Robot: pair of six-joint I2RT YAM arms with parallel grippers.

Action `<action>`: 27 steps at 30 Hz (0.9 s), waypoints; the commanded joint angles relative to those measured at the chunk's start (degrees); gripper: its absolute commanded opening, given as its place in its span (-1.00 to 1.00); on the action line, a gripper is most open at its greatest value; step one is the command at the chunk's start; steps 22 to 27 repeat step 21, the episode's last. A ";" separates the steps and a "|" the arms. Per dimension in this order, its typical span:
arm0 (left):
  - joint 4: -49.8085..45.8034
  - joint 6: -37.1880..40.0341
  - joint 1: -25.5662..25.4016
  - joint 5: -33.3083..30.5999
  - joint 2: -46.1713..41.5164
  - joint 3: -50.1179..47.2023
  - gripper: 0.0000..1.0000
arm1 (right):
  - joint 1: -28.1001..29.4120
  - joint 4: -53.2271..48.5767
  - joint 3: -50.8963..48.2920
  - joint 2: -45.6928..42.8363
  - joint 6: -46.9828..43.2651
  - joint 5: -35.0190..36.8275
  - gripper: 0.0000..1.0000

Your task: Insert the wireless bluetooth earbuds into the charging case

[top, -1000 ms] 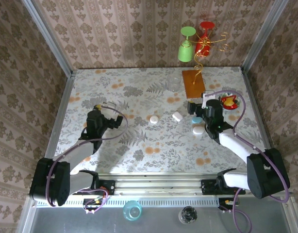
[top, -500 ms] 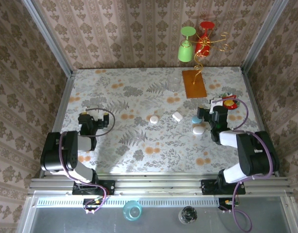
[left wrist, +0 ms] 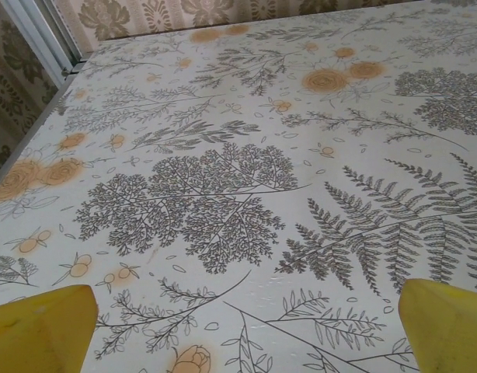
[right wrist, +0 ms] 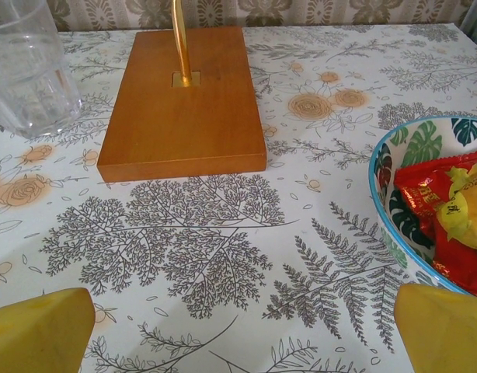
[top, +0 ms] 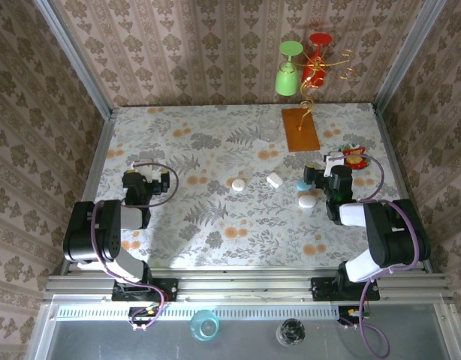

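Plainly, left fingers gape over open cloth; right fingers gape near bowl.

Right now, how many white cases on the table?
3 white cases: one left of centre, one just right of it, one farther right beside the teal case. Others may be hidden.

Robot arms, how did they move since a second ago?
The left arm and right arm came down closer to the table. The left fingers and right fingers stayed open, holding nothing. The white pieces and teal piece stayed put.
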 commanded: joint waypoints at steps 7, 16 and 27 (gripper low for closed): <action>0.14 0.16 -0.05 -0.60 -0.20 1.31 1.00 | -0.17 2.74 -0.47 0.30 0.21 -0.13 1.00; 0.00 0.14 -0.09 -0.50 -0.15 1.41 1.00 | -0.13 2.74 -0.45 0.28 0.18 -0.13 1.00; -0.04 0.08 0.07 -0.12 -0.26 1.40 1.00 | -0.18 2.73 -0.48 0.25 0.18 -0.20 1.00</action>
